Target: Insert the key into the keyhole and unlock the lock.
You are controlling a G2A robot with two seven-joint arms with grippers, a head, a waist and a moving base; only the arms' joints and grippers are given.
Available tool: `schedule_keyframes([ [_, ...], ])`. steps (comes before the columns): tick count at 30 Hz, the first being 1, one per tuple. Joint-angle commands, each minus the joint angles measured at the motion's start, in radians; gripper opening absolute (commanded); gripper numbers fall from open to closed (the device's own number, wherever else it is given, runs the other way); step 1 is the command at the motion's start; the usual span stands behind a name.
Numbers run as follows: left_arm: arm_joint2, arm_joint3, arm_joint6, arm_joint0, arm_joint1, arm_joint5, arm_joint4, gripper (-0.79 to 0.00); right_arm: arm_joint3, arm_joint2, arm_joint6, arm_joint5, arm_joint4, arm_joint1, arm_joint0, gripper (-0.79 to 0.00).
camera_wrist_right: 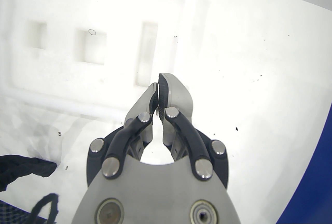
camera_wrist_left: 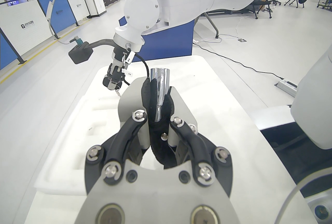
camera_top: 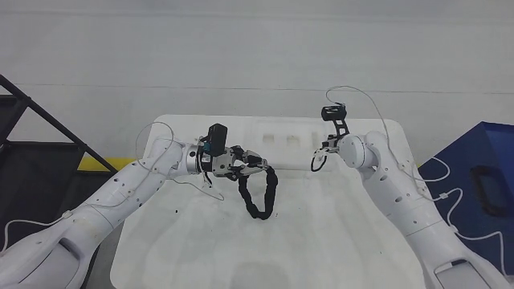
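1. First, nearest the robot, a black fabric-sleeved chain loop [camera_top: 259,197] drooped below the left gripper [camera_wrist_left: 157,105] over the white table [camera_top: 201,241].
2. Just above it, the left gripper had its fingers pressed together on the black sleeve of the lock. A shiny chrome cylindrical lock body [camera_wrist_left: 160,79] stood out between and past the fingertips. Its open end pointed toward the other arm.
3. Farther across the table, the right gripper [camera_wrist_right: 158,90] hung well apart from the lock. Its ribbed black pads [camera_wrist_right: 163,95] were pinched on a small silver metal key [camera_wrist_left: 118,92]. A thin metal edge showed between the pads in the right wrist view, and the key's tip poked out beneath the fingertips in the left wrist view. The key stayed clear of the chrome cylinder and was not in the keyhole.
4. Farthest off, a white foam tray [camera_wrist_right: 59,2] lay on the table's far side, with three rectangular recesses cut into it. A small thin metal ring [camera_wrist_right: 92,32] lay in the middle recess [camera_wrist_right: 90,51]. The right gripper hovered beside the narrow recess [camera_wrist_right: 146,54] at the tray's edge.
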Motion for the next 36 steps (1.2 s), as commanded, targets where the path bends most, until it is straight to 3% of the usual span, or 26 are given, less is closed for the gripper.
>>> schedule_keyframes([
  [1,0.000,0.000,0.000,0.000,0.000,0.000,0.000,-0.785,0.000,-0.008,0.007,-0.009,-0.016,-0.002,0.002,-0.785],
  [16,0.000,0.000,0.000,0.000,0.000,0.000,0.000,-0.785,-0.001,-0.034,0.037,-0.008,-0.052,-0.018,-0.008,-0.770],
  [20,0.000,0.000,0.000,0.000,0.000,0.000,0.000,-0.785,0.002,-0.024,0.055,-0.005,-0.045,-0.020,-0.005,-0.434],
  [21,0.000,0.000,0.000,0.000,0.000,0.000,0.000,-0.785,0.003,-0.020,0.063,-0.002,-0.044,-0.020,-0.003,-0.409],
  [36,0.000,0.000,0.000,0.000,0.000,0.000,0.000,-0.785,0.040,0.005,0.202,0.041,0.028,-0.032,0.034,-0.453],
])
